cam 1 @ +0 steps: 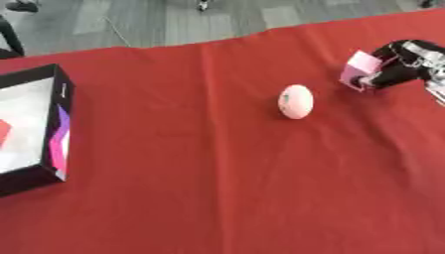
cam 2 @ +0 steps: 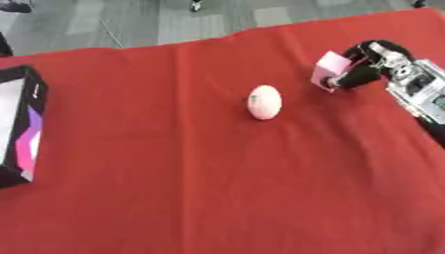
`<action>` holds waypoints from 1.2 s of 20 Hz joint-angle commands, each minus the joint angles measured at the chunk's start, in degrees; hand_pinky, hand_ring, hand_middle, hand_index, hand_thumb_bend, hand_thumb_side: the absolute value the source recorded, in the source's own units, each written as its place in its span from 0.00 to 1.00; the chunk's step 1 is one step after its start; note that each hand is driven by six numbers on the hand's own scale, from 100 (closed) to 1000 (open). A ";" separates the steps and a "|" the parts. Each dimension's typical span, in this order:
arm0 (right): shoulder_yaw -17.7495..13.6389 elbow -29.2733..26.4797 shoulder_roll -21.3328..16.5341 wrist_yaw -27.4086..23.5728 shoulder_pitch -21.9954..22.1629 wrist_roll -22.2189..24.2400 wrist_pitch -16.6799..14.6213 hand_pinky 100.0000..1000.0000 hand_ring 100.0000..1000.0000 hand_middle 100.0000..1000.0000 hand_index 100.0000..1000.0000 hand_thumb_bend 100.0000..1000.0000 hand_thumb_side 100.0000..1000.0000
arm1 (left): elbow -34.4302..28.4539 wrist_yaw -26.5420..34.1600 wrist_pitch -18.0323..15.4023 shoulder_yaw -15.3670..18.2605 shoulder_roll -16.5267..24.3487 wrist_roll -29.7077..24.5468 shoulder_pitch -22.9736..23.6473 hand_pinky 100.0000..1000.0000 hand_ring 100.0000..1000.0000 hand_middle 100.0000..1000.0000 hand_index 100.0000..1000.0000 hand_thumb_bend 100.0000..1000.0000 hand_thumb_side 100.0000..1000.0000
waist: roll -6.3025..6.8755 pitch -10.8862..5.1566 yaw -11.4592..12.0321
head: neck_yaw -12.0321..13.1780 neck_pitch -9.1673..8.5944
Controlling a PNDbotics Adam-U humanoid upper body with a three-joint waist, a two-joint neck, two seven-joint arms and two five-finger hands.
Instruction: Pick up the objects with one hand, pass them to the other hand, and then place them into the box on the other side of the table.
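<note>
A tabletop [cam 1: 217,188] covered in red cloth fills most of the view, seen from above, with grey floor beyond its far edge. The robot's right hand [cam 2: 369,64], black with silver parts, reaches in from the right side near the far right corner of the tabletop. Its fingers [cam 2: 347,77] are curled round a small pink block [cam 2: 330,67], pinching it at one side; the block is tilted, and whether it touches the cloth or is held just above it cannot be told. A pale pink ball [cam 1: 295,101] lies on the cloth towards the far middle of the tabletop, to the left of the hand and the block and apart from both. At the left edge of the tabletop sits a shallow open box [cam 1: 59,124] with black walls, a pale inside and a purple and pink pattern on its right outer wall; it is well apart from the ball and from the hand. The box is cut off by the left edge of both views. The robot's left hand does not show in either view
</note>
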 commanded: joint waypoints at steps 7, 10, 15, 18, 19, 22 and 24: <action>-0.42 -0.90 -1.49 -0.35 0.33 -0.94 0.17 0.75 0.76 0.61 0.71 0.46 0.00 | -1.13 -0.70 -0.16 0.03 0.94 -0.42 -0.54 0.79 0.76 0.68 0.74 0.00 0.65 | 0.37 0.03 0.23 | 0.26 -0.86; -0.39 -0.93 -1.44 0.08 0.44 -1.20 0.39 0.75 0.76 0.61 0.71 0.46 0.00 | -1.19 -0.72 -0.18 0.02 0.91 -0.44 -0.48 0.79 0.76 0.68 0.74 0.00 0.66 | 0.40 0.16 0.25 | 0.26 -1.01; -0.46 -0.99 -1.25 -0.29 0.32 -2.13 0.11 0.73 0.73 0.54 0.64 0.43 0.00 | -1.15 -0.62 -0.12 -0.05 0.80 -0.44 -0.34 0.79 0.76 0.68 0.74 0.00 0.67 | 0.42 0.28 0.20 | 0.33 -0.89; -0.56 -0.92 -1.18 -1.23 0.30 -3.46 -0.66 0.71 0.71 0.47 0.56 0.35 0.00 | -1.09 -0.62 -0.12 -0.08 0.77 -0.45 -0.29 0.79 0.76 0.68 0.74 0.00 0.67 | 0.38 0.27 0.16 | 0.45 -0.77; -0.58 -0.89 -1.19 -1.51 0.32 -4.02 -0.93 0.71 0.69 0.44 0.54 0.31 0.02 | -1.07 -0.62 -0.12 -0.09 0.77 -0.45 -0.27 0.79 0.76 0.68 0.74 0.00 0.67 | 0.36 0.25 0.15 | 0.49 -0.74; -0.53 -0.89 -1.23 -2.12 0.39 -5.63 -1.49 0.70 0.67 0.40 0.49 0.24 0.07 | -1.05 -0.60 -0.13 -0.11 0.80 -0.45 -0.22 0.79 0.76 0.68 0.74 0.00 0.67 | 0.32 0.19 0.16 | 0.51 -0.70; -0.35 -1.12 -1.26 -2.42 0.48 -6.19 -1.75 0.69 0.67 0.38 0.47 0.21 0.08 | -1.04 -0.57 -0.12 -0.13 0.80 -0.45 -0.12 0.79 0.76 0.68 0.74 0.00 0.68 | 0.31 0.14 0.19 | 0.52 -0.63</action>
